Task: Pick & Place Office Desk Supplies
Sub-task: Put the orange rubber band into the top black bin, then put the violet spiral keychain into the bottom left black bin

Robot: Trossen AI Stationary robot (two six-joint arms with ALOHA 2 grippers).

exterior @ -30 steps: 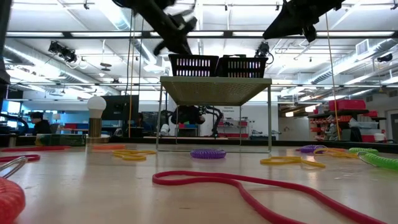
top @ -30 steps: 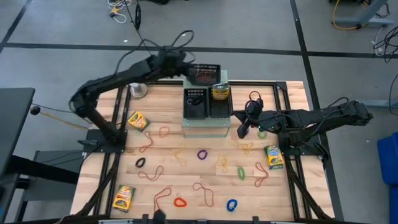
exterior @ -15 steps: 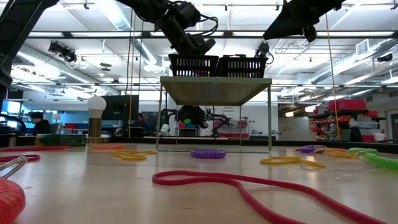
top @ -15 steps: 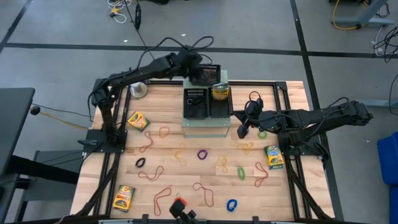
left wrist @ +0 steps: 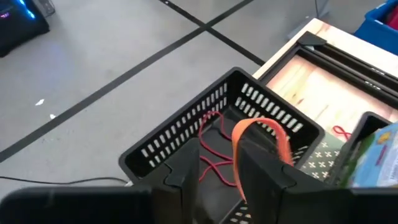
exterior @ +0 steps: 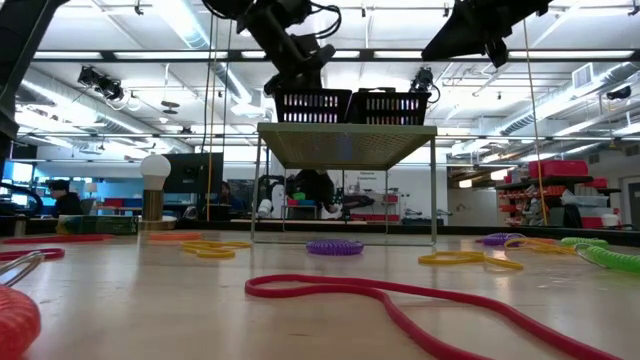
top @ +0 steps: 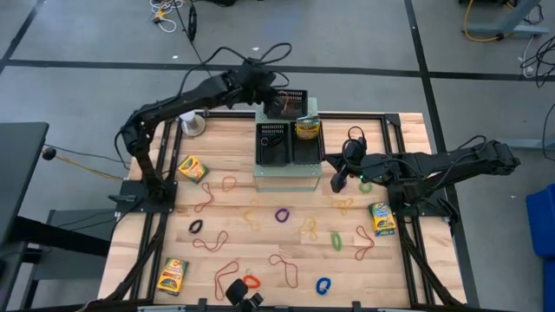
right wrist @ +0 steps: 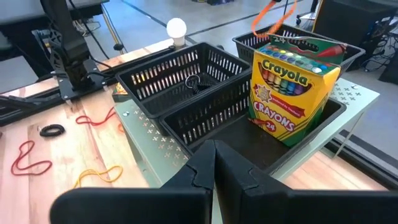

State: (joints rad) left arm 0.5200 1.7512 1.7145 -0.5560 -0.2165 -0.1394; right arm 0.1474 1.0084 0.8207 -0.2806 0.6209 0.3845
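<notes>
The left end effector (top: 276,97) hangs over the far black mesh tray (top: 287,105) on top of the pale-green perforated box (top: 287,178), at the far middle of the worktop (top: 260,251). In its wrist view its two fingers (left wrist: 264,174) stand slightly apart, and an orange rubber band (left wrist: 261,134) loops up from beside one finger, over the tray; whether the fingers grip the band or only touch it, I cannot tell. Thin red bands (left wrist: 214,163) lie on the tray's floor.

The right end effector (top: 338,184) waits just right of the box, above the worktop, its fingers pressed together on nothing.

A crayon box (right wrist: 292,87) stands upright in the right-hand tray (right wrist: 311,134). Three more crayon boxes lie on the worktop: one at the left (top: 192,167), one near the front left corner (top: 173,276), one at the right (top: 381,217). Loose bands are scattered across the wood, among them a purple loop (top: 282,214), a green loop (top: 336,240), a blue loop (top: 323,284), a red loop (top: 251,281) and a black loop (top: 195,227).
</notes>
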